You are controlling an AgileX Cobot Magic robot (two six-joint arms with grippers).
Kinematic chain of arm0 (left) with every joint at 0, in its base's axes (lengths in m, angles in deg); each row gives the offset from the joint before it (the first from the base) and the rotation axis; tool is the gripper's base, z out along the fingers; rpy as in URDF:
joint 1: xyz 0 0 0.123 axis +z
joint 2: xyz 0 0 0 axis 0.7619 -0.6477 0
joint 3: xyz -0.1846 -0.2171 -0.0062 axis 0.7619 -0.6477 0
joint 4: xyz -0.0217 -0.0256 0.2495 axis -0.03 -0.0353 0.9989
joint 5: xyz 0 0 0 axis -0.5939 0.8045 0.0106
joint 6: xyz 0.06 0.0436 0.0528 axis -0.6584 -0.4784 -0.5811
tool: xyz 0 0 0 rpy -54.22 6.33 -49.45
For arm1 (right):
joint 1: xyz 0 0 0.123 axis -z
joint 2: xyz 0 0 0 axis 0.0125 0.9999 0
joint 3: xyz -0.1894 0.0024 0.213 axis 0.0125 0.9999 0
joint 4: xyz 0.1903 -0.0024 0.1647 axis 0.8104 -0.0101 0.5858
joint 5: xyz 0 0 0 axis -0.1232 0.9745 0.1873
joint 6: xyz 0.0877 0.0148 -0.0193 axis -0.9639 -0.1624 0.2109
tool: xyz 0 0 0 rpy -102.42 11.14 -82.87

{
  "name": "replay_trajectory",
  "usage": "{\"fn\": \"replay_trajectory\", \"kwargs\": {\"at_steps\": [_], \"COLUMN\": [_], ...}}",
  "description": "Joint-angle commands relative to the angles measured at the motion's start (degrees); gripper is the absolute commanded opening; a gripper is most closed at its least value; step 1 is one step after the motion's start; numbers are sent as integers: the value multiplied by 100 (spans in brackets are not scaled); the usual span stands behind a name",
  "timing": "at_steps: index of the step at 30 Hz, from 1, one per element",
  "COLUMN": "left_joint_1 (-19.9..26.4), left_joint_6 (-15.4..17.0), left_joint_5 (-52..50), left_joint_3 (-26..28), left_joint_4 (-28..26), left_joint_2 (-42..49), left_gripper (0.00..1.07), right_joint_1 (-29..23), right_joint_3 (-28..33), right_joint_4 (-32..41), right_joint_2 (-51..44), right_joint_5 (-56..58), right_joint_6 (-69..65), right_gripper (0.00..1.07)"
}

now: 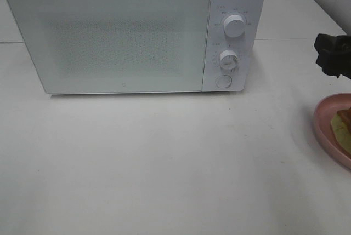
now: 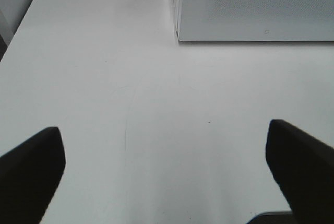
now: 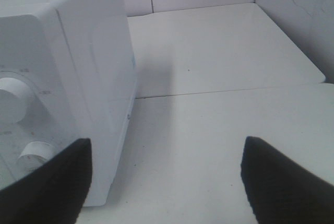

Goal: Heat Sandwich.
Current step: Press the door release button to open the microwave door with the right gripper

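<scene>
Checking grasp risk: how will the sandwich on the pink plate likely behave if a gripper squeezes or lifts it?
The sandwich looks like soft layered bread, so it would probably squash under a firm pinch. Its stacked layers might slide apart when lifted. Only its edge shows on the pink plate, so this is tentative.

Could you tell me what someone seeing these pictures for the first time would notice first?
The big white microwave, door shut, fills the back left and middle of the table. At the right edge a pink plate peeks into view with the sandwich on it. The black right gripper hangs open nearby, toward the back.
</scene>
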Motion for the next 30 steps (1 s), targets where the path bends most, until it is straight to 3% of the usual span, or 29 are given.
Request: {"fn": "replay_trajectory", "kwargs": {"at_steps": [1,7,8,9,13,19,30], "left_joint_1": [-34,-34,-34,-34,-34,-34,-34], "left_joint_6": [0,0,0,0,0,0,0], "left_joint_5": [-52,-52,-52,-52,-52,-52,-52], "left_joint_3": [0,0,0,0,0,0,0], "left_joint_4": [-46,-46,-46,-46,-46,-46,-46], "left_joint_2": [109,109,109,109,109,109,109], "left_gripper": [100,100,100,100,100,100,100], "right_joint_1": [-178,-1192,-1576,-1576,-2366,-3014,-4194], "right_joint_3": [183,332,332,332,332,332,321], "right_joint_4": [453,1753,2275,2275,2991,3140,4360], "right_joint_2": [189,498,619,619,842,1094,1553], "right_joint_5": [-676,-1123,-1209,-1209,-1484,-1702,-2172], "right_joint_6": [275,1306,1644,1644,2183,2194,2326], "right_gripper": [76,76,76,76,76,76,76]}}
